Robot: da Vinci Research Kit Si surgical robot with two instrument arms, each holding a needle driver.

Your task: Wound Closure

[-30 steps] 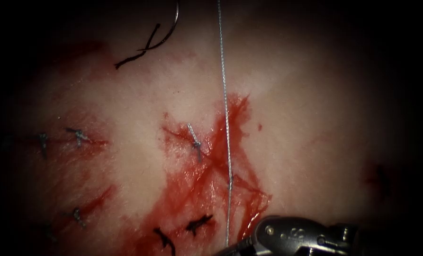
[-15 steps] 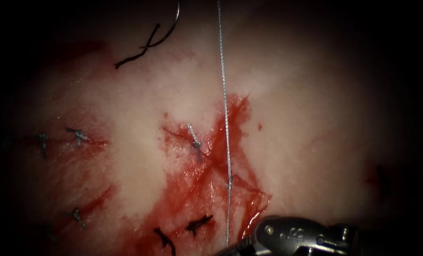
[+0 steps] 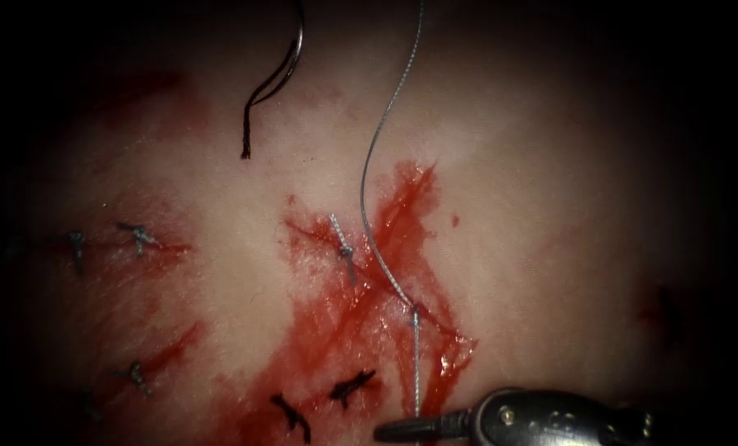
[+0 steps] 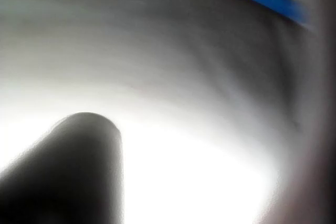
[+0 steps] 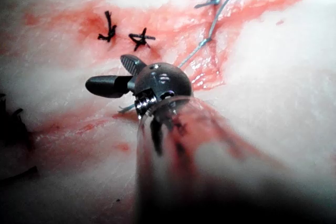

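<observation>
Red fluid: pooled along the cut mid-tissue; no change vs 1 s ago.
Grey thread: was a taut straight line top to bottom; now slack, bowed to the left of the cut, kinked where it meets the tissue. The lower bit runs down to just beside the right claw.
Right claw: sits a little lower and further right than before. In the endoscope view it reads as one narrow dark tip. In the right wrist view the two halves stand well apart w/ nothing seen between them, so I judge it open and holding nothing.
Meaning: tension on the grey thread is gone, prob. because it is no longer held; the stitch under it is not being pulled tight now.
Needle: top of endoscope view, left of the cut; only part of its curve is seen, not in the tissue. A loose piece of dark thread has swung from lying flat leftward to pointing down. Can't tell what holds it.
Left tool: dark blurred shape in the left wrist view; can't tell its state or load.
Endoscope extras: tied stitch left of the cut, dark cut ends below.
</observation>
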